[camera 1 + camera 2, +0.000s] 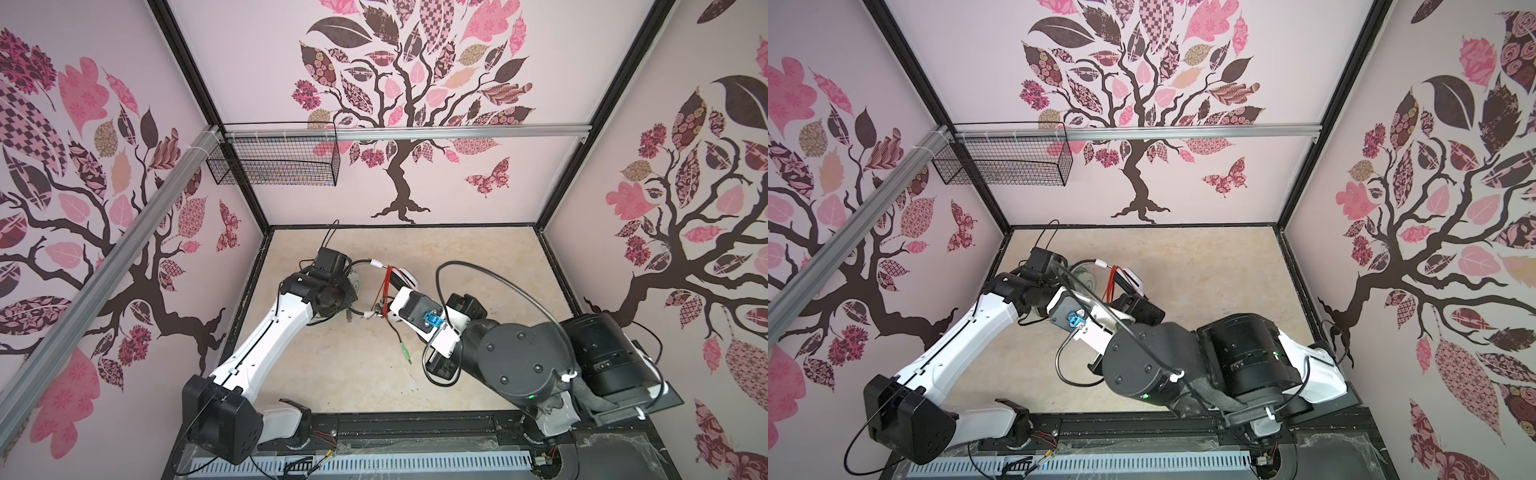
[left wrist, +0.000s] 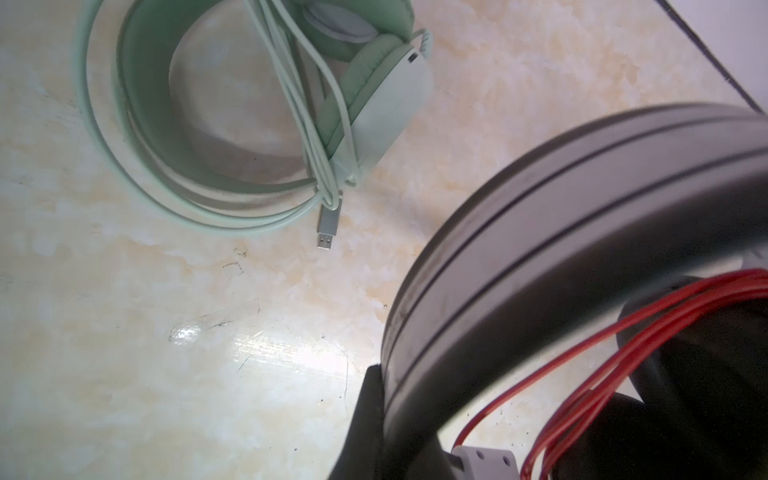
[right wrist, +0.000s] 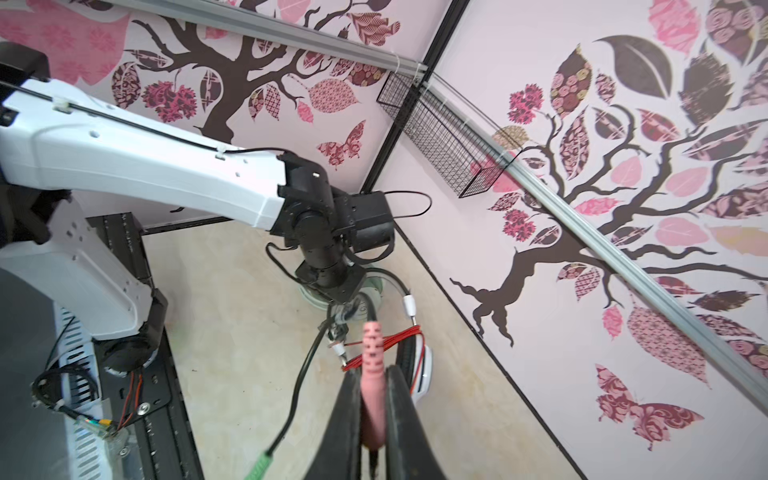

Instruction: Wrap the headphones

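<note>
Grippers are both closed on parts of one headset. The left gripper (image 3: 340, 321) is clamped on the band (image 2: 540, 216) of the white headset (image 1: 406, 277), which fills the near side of the left wrist view as a grey arc with dark grooves. The right gripper (image 3: 372, 374) has its jaws narrow, pinching a ribbed pink plug (image 3: 372, 345) that stands up between the two black fingers.

In both top views the white headset is at mid-table between the two wrists, with its white cup on the far side of the right gripper. The pictures do not show whether a cup touches the table (image 1: 478, 257). The red cable (image 3: 390, 340) runs in several loose strands across the headset, between the band and the cup. A green plug (image 1: 404, 351) on a dark lead sits below the right gripper, nearer the robot's base. I cannot tell whether it hangs or lies on the table.

The mint headset (image 2: 386, 99) lies flat on the table just beside the white one, mostly hidden under the left wrist in the top views. Its pale green cable is wound around the band and across the cups. Its USB plug (image 2: 326, 232) rests on the table, just outside the band.

A wire basket (image 1: 274, 162) hangs on the rear rail, well apart from both headsets.
</note>
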### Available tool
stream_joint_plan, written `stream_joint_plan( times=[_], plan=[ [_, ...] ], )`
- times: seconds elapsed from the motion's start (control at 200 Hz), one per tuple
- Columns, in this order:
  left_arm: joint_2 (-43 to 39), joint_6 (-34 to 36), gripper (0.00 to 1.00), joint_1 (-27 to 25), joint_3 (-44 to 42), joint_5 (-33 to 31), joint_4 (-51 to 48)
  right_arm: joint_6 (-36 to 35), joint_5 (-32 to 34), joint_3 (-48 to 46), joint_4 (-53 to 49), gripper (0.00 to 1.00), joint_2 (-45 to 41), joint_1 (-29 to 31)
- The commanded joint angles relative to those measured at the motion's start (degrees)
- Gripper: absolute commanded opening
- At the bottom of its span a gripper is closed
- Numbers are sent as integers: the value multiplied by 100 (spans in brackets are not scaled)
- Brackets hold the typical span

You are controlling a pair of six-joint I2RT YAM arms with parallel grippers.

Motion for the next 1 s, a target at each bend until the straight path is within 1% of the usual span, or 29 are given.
stream_joint_plan(
  times=[0.0,0.135,0.3,0.445,0.62,0.81,0.995],
  plan=[
    [-238,-35,0,9,-206,-42,370,-377,360,176,300,0,-12,12],
    [-269,-53,0,10,-115,-89,345,-169,48,-67,233,0,-51,12],
    [-142,35,0,18,350,-171,169,354,-358,-909,200,0,-126,12],
    [-32,55,0,19,559,-201,109,621,-626,-1454,384,0,-279,12],
    [47,53,0,18,712,-187,114,725,-818,-1670,495,0,-403,16],
    [98,61,0,35,852,-210,114,763,-961,-1623,443,0,-393,13],
    [163,104,0,36,880,-256,90,777,-891,-1624,363,0,-354,19]
  ],
)
